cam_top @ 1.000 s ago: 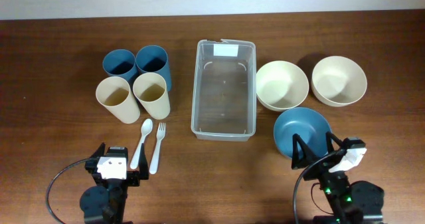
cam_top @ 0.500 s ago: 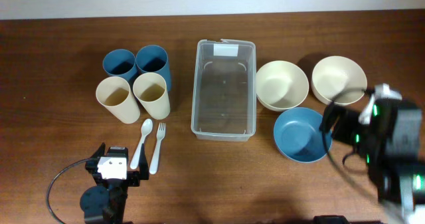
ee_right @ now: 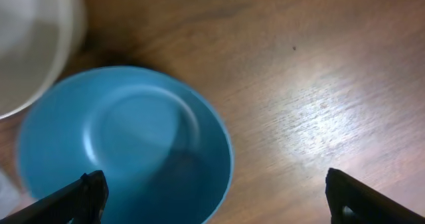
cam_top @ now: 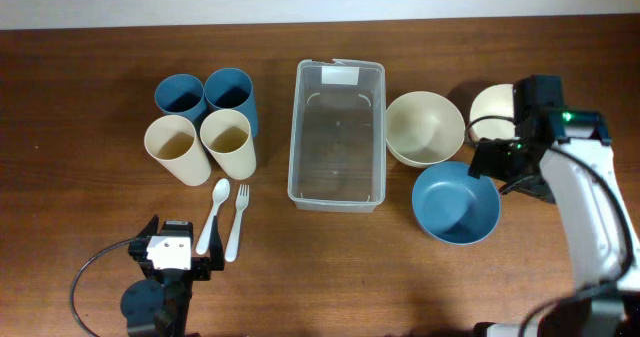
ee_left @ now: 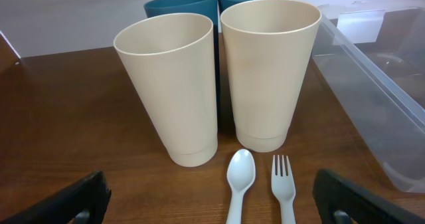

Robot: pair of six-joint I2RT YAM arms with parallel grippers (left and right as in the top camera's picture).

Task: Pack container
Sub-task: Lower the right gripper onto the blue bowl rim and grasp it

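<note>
Now nearest: right gripper (ee_right: 214, 194) is hovering over blue bowl's (ee_right: 126, 144) right rim, jaws spread.
Container (cam_top: 294, 137): is lying left of blue bowl, long axis running fore-aft.

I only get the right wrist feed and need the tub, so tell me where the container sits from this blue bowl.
Observer: The clear container sits just left of the blue bowl, not touching it.
Operator: Give me what lies beyond it.
Observer: Two blue cups and two cream cups, with a spoon and fork nearer the robot.
Operator: Report the left gripper.
Observer: The left gripper is open, facing the spoon and fork.
</note>
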